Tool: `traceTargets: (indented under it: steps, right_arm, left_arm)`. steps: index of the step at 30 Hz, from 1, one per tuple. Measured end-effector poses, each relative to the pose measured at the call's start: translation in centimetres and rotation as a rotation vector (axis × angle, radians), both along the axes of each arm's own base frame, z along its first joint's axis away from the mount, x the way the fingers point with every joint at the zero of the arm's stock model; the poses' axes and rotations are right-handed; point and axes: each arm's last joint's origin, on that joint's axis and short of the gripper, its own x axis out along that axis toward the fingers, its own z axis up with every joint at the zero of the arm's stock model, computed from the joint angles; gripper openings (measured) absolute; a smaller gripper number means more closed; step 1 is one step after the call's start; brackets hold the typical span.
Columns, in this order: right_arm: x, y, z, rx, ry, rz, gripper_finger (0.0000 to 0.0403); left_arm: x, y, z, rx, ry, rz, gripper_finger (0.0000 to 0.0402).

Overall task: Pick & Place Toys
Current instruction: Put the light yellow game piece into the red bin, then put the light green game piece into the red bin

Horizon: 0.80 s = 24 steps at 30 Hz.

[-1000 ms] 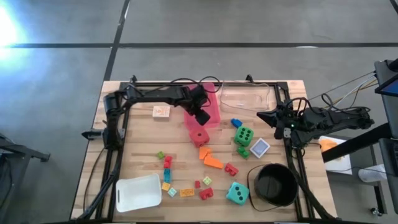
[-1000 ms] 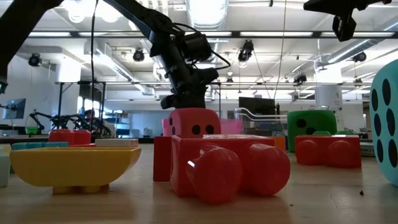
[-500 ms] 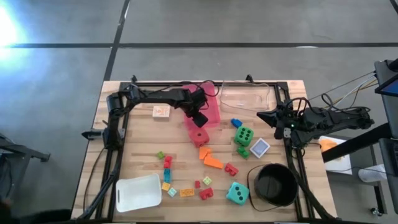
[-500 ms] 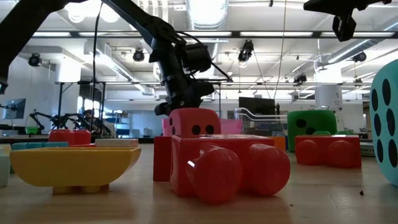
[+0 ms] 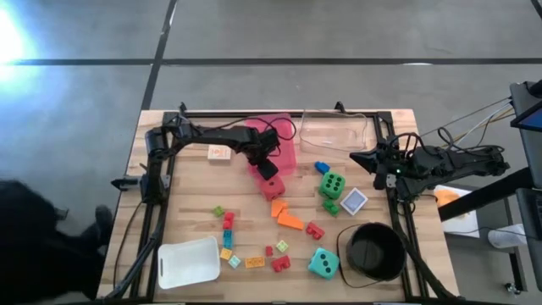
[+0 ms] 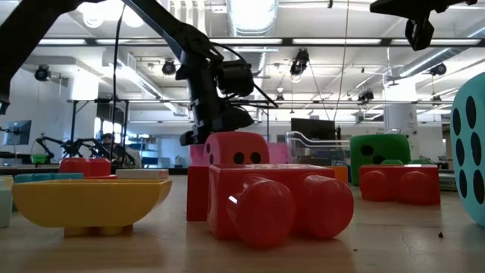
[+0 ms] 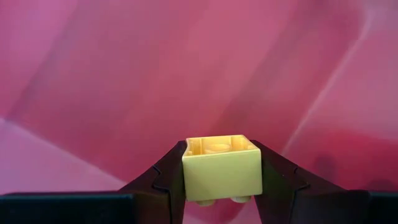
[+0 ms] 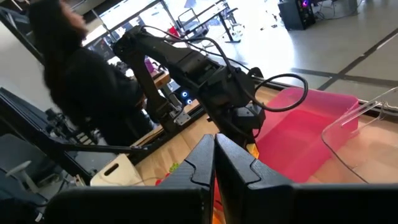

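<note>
Left gripper (image 5: pixel 269 167) is hanging over the pink tray (image 5: pixel 286 140) at the table's far middle, fingers (image 7: pixel 165 180) clamping a small yellow brick (image 7: pixel 221 167) between them, studs facing away from the wrist camera, pink tray wall filling the background. Red die (image 5: pixel 273 186) is sitting just beside the tray's near edge, directly below the gripper in the high view; in the low view it is showing behind a large red brick (image 6: pixel 280 201). Right gripper (image 5: pixel 356 158) is waiting at the table's right edge, fingers (image 8: pixel 205 158) pressing together with nothing between them. Green die (image 5: pixel 332 184) and a blue brick (image 5: pixel 322 168) are lying near it, a card (image 5: pixel 354 201) just beside the green die. Teal die (image 5: pixel 323 263) is resting next to the black bucket (image 5: pixel 373 252). Orange bricks (image 5: pixel 286 216) and small red, green, yellow bricks are lying scattered across the near middle of the table. A person (image 8: pixel 87 87) is standing off the table's left side
</note>
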Motion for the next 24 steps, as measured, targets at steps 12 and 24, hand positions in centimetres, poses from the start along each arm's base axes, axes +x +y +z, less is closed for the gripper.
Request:
traceTargets:
  steps: [12, 24]
  right_arm:
    - [0.0, 0.0, 0.0, 0.0, 0.0, 0.0, 0.0009]
    - [-0.01, -0.01, 0.0, 0.0, 0.0, 0.0, 0.0009]
  left_arm:
    - [0.04, 0.01, -0.04, 0.002, -0.008, -0.004, 0.0194]
    - [0.58, 0.18, 0.77, 0.004, -0.035, -0.005, 0.0271]
